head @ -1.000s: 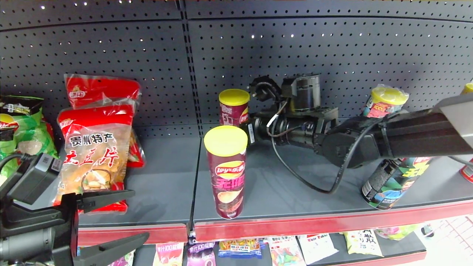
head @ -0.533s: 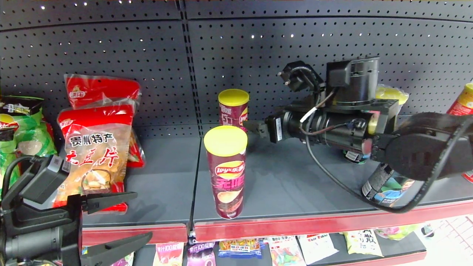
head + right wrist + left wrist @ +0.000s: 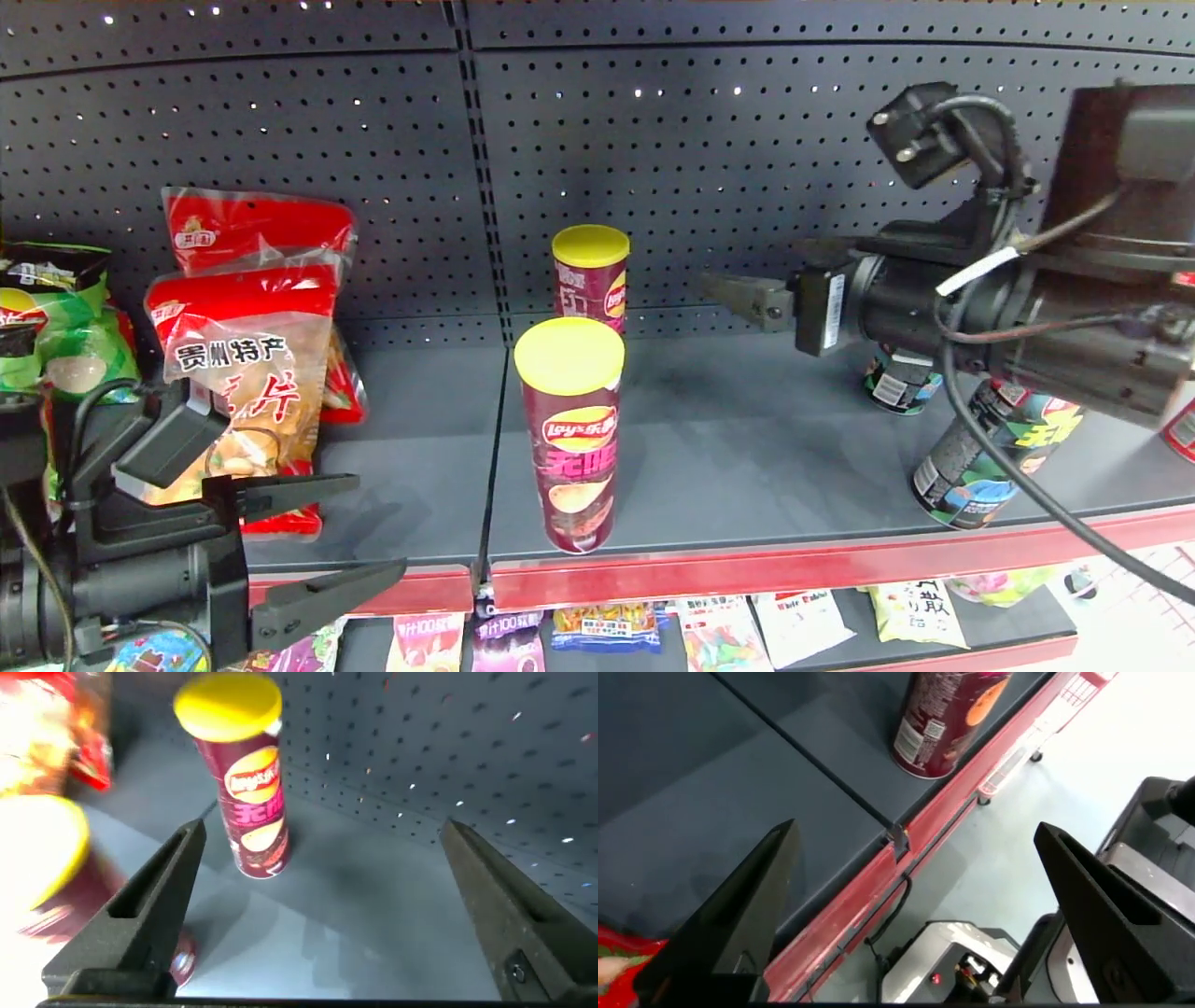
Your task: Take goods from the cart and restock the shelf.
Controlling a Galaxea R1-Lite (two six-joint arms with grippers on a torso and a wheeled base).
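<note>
Hovering above the middle of the shelf (image 3: 747, 448), the right tool (image 3: 747, 297) carries nothing, its jaws spread wide. It sits clear of the rear chip can (image 3: 590, 275), which stands by the back panel. The front chip can (image 3: 571, 434) stands upright at the shelf's front edge, directly ahead of the rear one with its label outward. I'd judge that neat file is there so shoppers see the face. The left tool (image 3: 317, 541) hangs open and empty too, low at the front edge before the red snack bags (image 3: 245, 364). With both free, another pickup looks due.
</note>
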